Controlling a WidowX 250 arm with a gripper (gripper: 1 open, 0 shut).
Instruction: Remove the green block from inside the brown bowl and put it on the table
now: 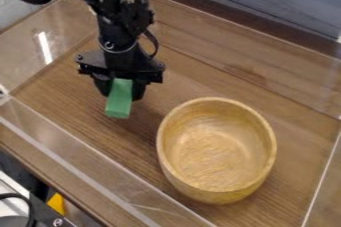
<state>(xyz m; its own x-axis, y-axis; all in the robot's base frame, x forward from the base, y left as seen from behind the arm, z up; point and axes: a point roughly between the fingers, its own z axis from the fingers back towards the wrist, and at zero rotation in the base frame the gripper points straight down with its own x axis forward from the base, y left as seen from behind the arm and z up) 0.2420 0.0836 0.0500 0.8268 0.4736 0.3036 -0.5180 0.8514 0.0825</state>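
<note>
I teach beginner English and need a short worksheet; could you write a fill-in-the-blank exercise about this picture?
1. The block in the gripper is the color ____.
2. The large round wooden container is a ____.
3. Inside that container there are ____ blocks.

Missing words: green; bowl; no
</note>
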